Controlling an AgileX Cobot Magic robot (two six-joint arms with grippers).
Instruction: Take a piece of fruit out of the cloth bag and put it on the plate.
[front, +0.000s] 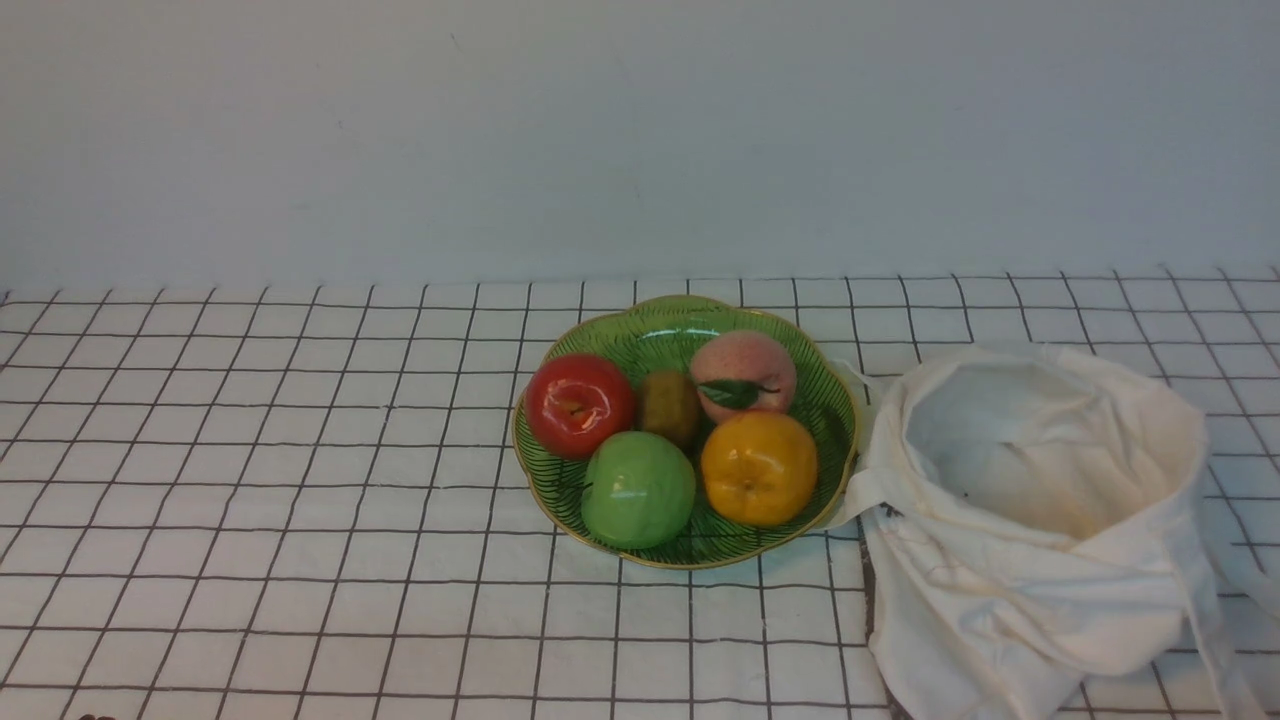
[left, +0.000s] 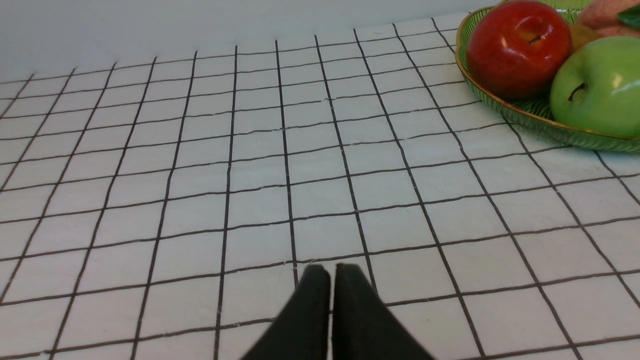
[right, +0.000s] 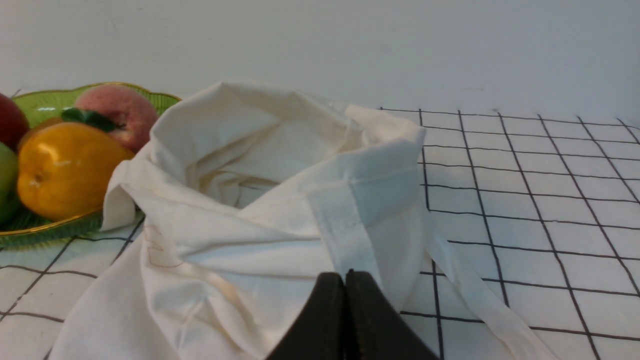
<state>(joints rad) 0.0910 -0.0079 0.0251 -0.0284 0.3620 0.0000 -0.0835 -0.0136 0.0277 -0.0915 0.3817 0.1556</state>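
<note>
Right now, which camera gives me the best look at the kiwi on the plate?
The front view: the kiwi sits in the middle of the plate, ringed by the other fruits. The left wrist view shows only a sliver of it behind the red apple. The right wrist view shows only a sliver of it behind the orange fruit.

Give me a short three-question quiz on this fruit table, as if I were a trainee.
1. How many fruits lie on the green scalloped plate with the golden rim?
2. True or false: the small olive-brown kiwi is inside the rumpled cream cloth bag.
3. Which fruit is nearest the bag? A. glossy red apple B. glossy orange fruit C. shiny green apple

Key:
1. Five.
2. False: it lies on the plate among the other fruits.
3. B.
</note>
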